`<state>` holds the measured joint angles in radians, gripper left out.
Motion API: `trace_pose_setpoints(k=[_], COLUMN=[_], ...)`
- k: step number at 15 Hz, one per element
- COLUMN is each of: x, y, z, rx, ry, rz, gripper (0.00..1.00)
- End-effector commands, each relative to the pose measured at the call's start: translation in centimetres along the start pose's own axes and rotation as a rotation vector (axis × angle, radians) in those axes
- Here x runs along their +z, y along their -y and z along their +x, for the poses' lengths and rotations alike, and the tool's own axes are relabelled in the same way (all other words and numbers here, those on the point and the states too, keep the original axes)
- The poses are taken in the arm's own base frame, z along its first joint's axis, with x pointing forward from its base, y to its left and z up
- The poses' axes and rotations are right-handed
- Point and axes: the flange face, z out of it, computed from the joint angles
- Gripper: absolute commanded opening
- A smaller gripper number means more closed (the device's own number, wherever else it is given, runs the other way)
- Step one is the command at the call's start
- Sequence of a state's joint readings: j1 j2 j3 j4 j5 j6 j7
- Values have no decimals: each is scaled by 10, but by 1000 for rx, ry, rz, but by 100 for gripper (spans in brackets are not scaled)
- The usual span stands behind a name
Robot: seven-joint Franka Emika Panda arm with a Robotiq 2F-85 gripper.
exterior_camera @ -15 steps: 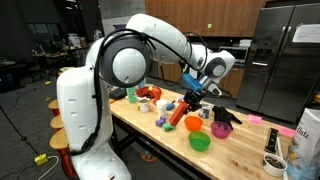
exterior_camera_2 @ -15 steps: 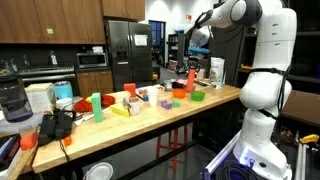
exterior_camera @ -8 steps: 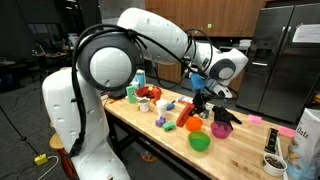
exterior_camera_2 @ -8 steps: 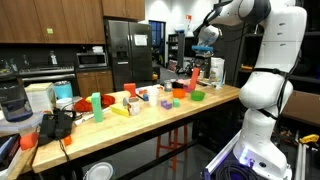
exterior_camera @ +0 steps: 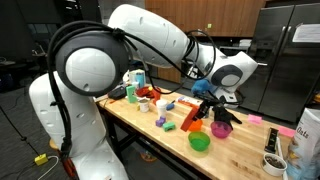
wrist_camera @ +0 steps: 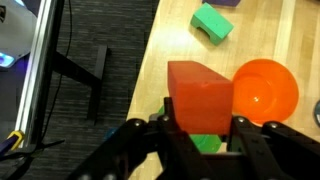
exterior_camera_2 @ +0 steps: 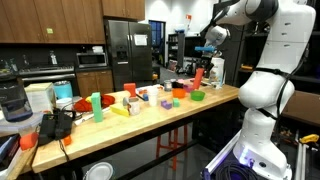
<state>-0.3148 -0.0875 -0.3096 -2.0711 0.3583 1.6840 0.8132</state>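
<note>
Wrist view, lower middle of the frame: my gripper (wrist_camera: 200,128) is clamped on the red block (wrist_camera: 200,92), gripping it on both sides. Something green shows just under the block; I cannot tell what it is. Beyond, to the right, the orange bowl (wrist_camera: 266,95) sits on the table (wrist_camera: 165,40). Farther off, at the top, lies a green block (wrist_camera: 212,22). Dark floor (wrist_camera: 80,60) fills the left.

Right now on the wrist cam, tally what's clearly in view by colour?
Red: 1, the red block
Orange: 1, the orange bowl
Green: 2, the green block and a green thing mostly hidden behind the red block
Total: 4
</note>
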Motion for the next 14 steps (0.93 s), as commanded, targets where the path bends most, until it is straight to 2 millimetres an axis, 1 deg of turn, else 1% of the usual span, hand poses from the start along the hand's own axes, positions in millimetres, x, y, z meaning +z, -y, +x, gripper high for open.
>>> trace_pose_setpoints(k=[1,4,6,9,14], x=[-13,-22,-22,-15,3], y=[-9,-2,5,16,28], z=[-8,-10,-8,-5,5], rx=[131,187,207,256,407], ry=[-63,-99,-98,-100,-103], rz=[93,114,106,83,39], gripper=[15,15,15,15,15])
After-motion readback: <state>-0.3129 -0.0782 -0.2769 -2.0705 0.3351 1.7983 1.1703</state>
